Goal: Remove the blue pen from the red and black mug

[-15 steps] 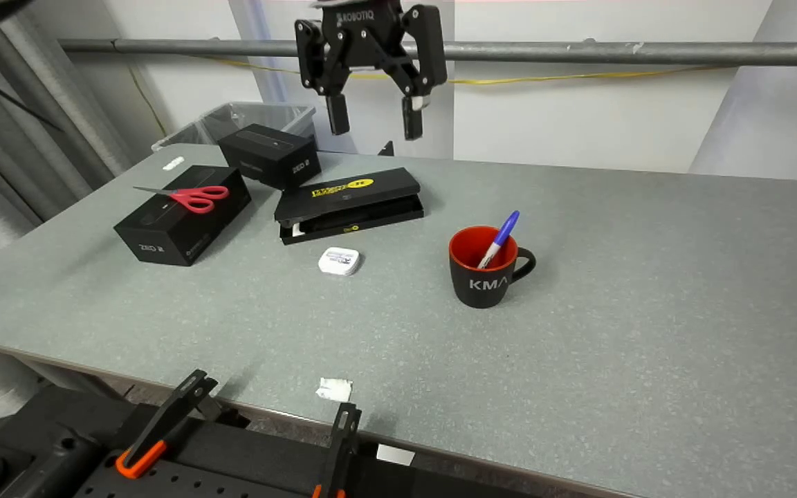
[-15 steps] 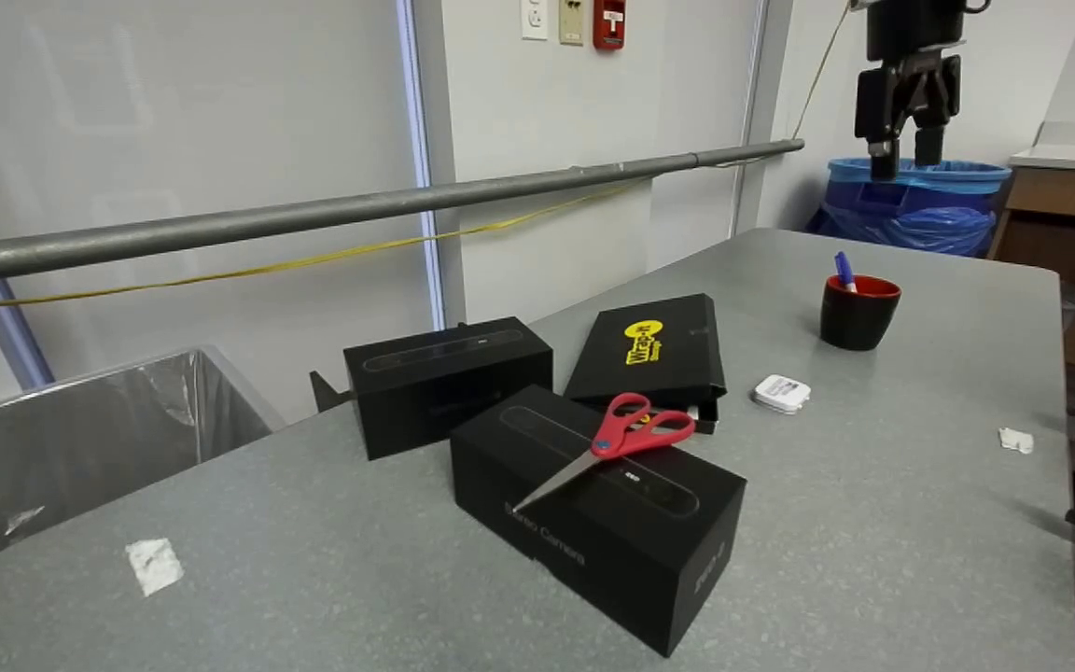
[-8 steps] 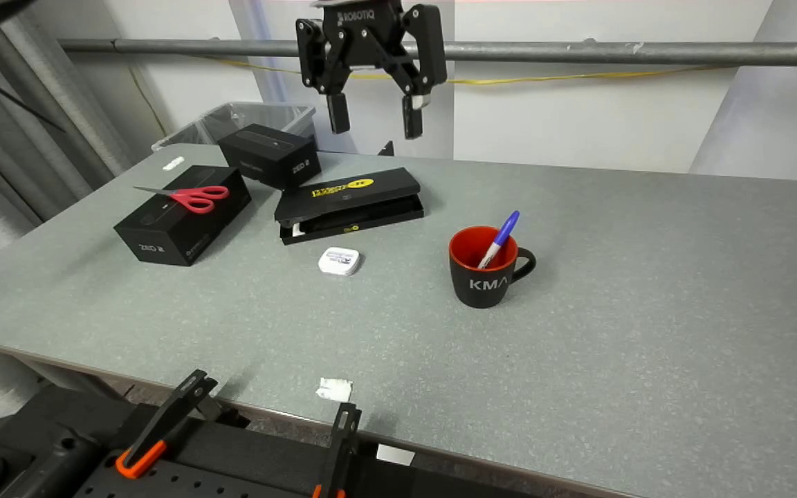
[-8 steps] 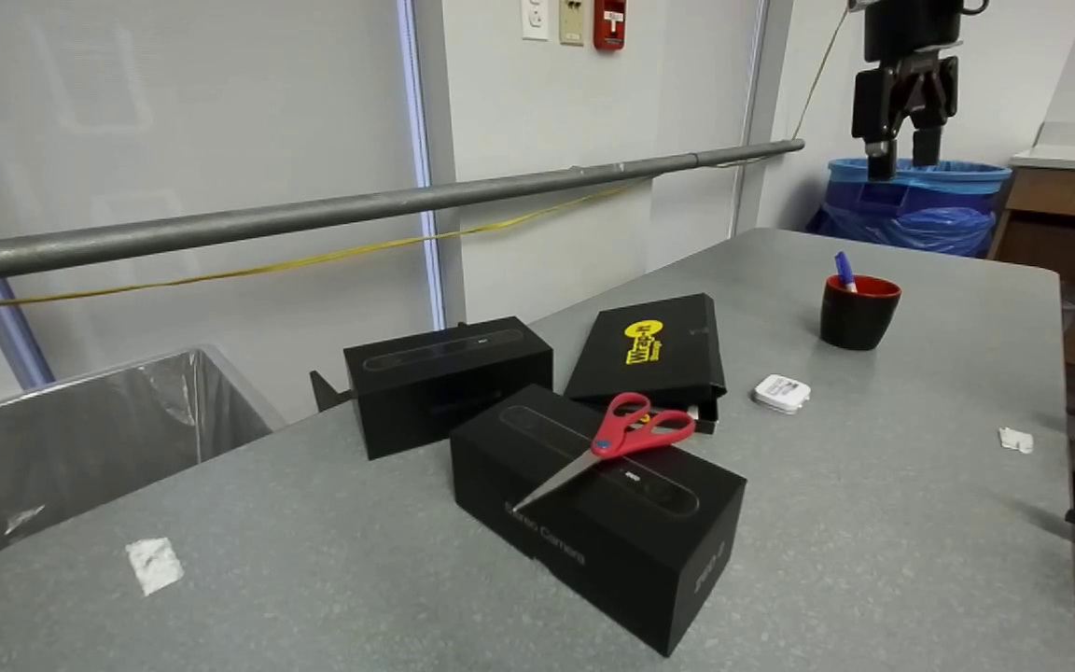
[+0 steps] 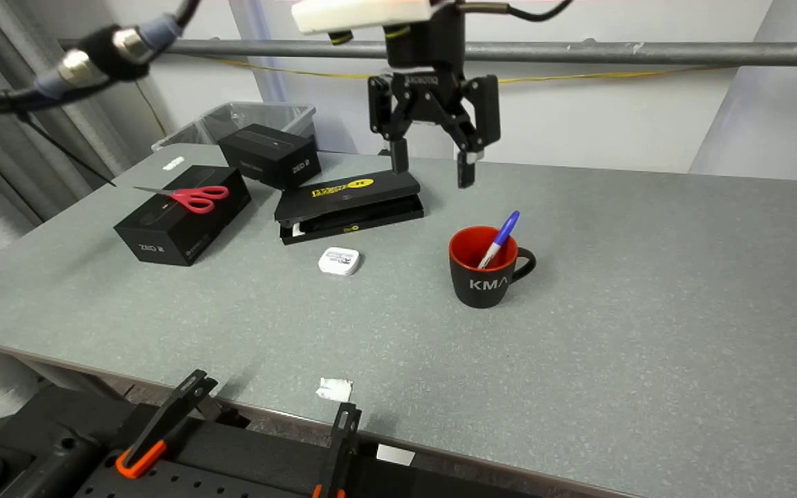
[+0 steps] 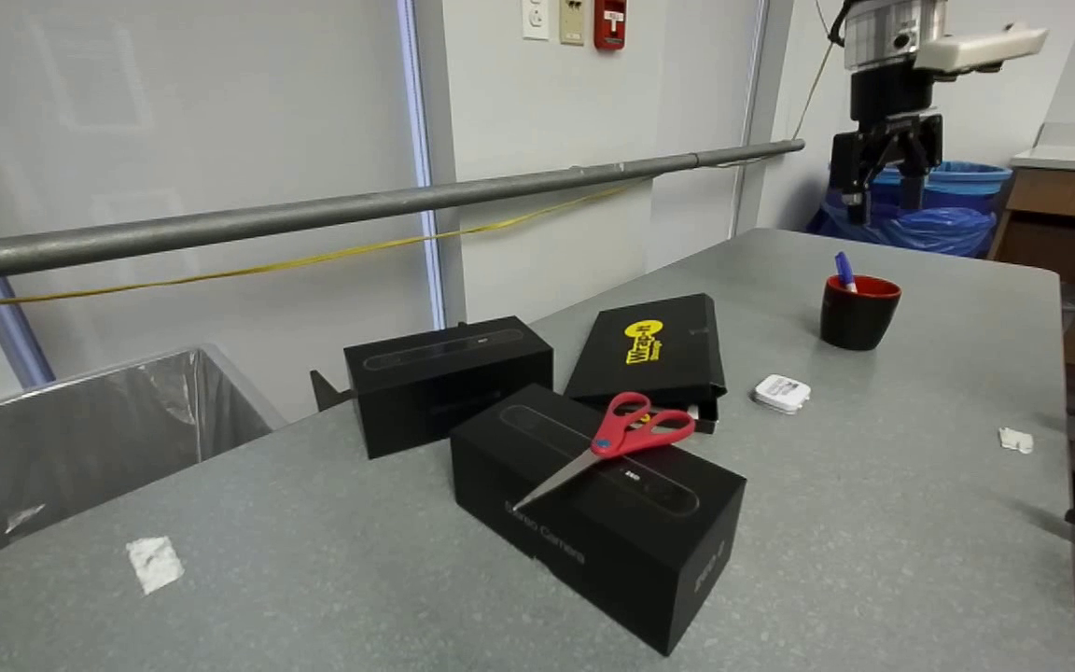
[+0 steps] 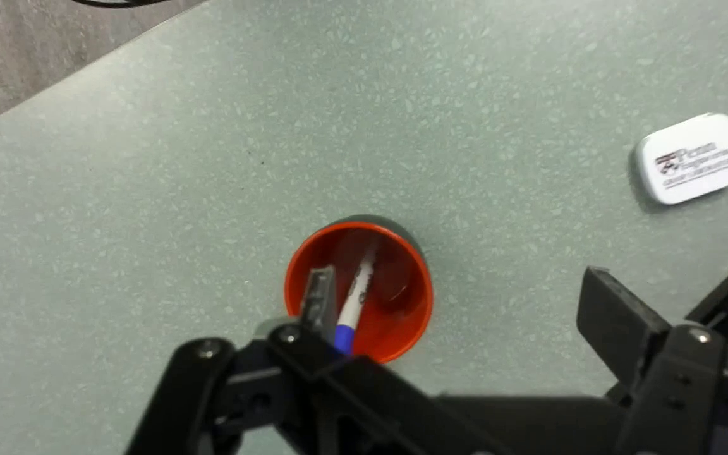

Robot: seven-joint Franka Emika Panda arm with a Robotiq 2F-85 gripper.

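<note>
The red and black mug (image 5: 474, 283) stands upright on the grey tabletop (image 5: 647, 339). Mug finish: black outer wall and handle, light lettering on the wall, red interior. The blue pen (image 5: 501, 239) is inside the mug, tilted, its upper end projecting above the rim toward the handle side in an exterior view. Upper section of pen: blue. Lower barrel: white with dark print; its lowest part appears dim in the wrist view.

The gripper (image 5: 433, 173) is above the mug and apart from it, fingers pointing down and spread wide. In the wrist view, one finger overlaps the mug's interior beside the pen.

A white case (image 5: 339, 261) lies near the mug, opposite the handle. Red-handled scissors (image 6: 605, 442) rest on a black carton (image 6: 612, 523), well apart from the mug.
</note>
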